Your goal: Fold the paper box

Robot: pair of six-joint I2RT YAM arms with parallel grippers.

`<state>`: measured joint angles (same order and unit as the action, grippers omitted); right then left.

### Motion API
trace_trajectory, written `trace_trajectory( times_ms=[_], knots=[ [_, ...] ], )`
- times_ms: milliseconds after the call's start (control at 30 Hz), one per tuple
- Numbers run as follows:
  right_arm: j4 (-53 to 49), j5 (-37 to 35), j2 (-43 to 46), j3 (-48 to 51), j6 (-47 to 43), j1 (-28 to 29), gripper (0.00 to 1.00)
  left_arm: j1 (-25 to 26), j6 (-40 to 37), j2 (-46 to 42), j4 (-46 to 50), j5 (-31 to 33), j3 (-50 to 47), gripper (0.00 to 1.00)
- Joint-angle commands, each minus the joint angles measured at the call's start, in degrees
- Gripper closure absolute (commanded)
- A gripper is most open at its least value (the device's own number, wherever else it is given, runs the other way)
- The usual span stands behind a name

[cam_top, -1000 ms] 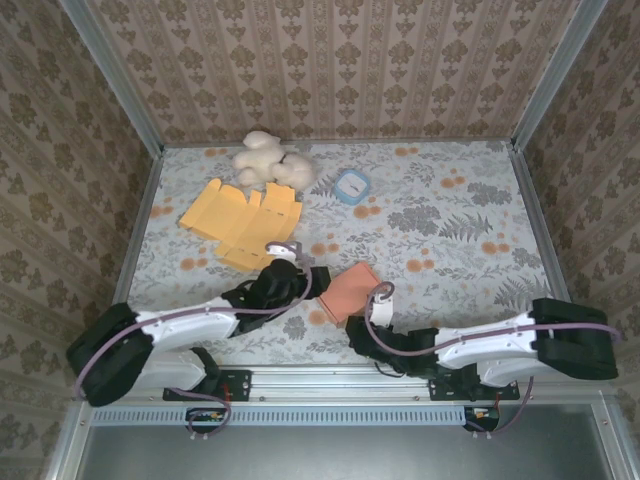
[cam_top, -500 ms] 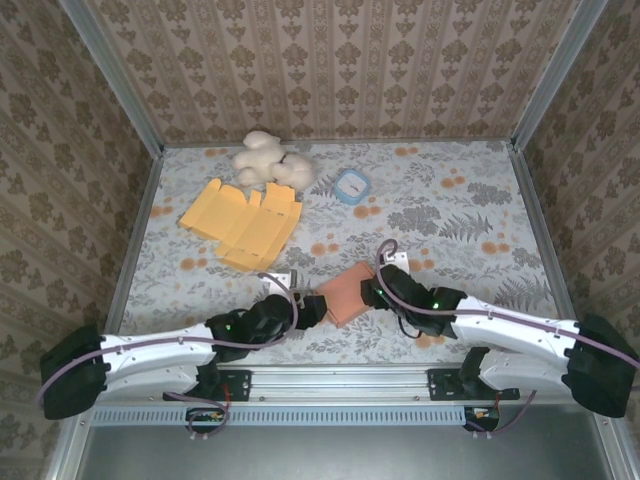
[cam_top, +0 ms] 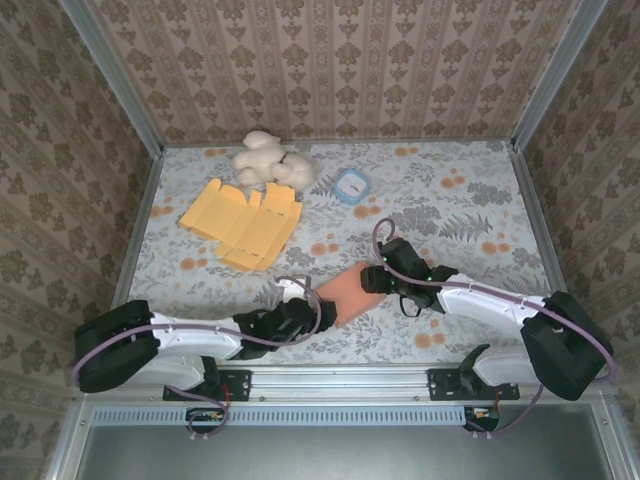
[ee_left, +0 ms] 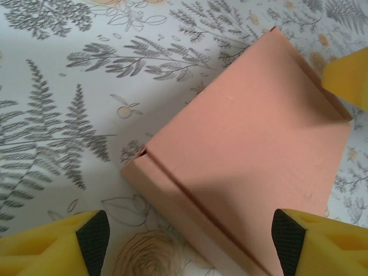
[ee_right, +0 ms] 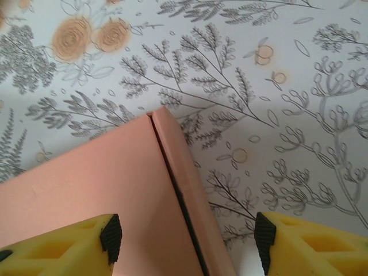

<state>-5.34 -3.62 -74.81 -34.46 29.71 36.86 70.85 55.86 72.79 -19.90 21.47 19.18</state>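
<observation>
Lying flat on the counter [cam_top: 470, 200] between the 2 arms, the salmon paper box [cam_top: 345, 290] looks light, thin and easily creased; its stiffer folded edges seem the best hold. The left hand [ee_left: 190, 244] and right hand [ee_right: 187, 244] stand open astride opposite ends, gripping nothing. Inner flaps and the underside are hidden, and the left wrist view cuts off 1 corner.

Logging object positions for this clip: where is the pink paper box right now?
In the top view the pink paper box lies near the front centre of the table, between the left gripper and the right gripper.
</observation>
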Motion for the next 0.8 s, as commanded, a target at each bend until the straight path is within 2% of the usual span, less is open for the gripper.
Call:
trace_trajectory(
  times_ms=[0, 267, 433, 567, 767],
  knots=[
    [4.7, 5.4, -1.2, 1.7, -0.3, -0.6, 0.35, 0.4, 1.3, 2.3, -3.9, 0.2, 2.2, 0.23],
    [7.2, 7.6, -2.9, 3.6, 1.1, -0.6, 0.36, 0.1, 1.2, 8.0, -6.1, -0.3, 5.5, 0.26],
    [7.0, 8.5, -2.0, 3.3, 2.2, -0.6, 0.43, -1.8, 1.0, 10.8, -8.2, -1.8, 7.5, 0.29],
    [4.2, 6.4, 0.5, 1.8, 3.0, -0.7, 0.48, -2.8, -0.6, 12.2, -7.8, -2.2, 11.1, 0.31],
    [1.5, 3.6, 3.9, -0.3, 3.3, -2.7, 0.49, -5.9, -4.3, 16.1, -6.8, -6.7, 19.0, 0.31]
  ],
)
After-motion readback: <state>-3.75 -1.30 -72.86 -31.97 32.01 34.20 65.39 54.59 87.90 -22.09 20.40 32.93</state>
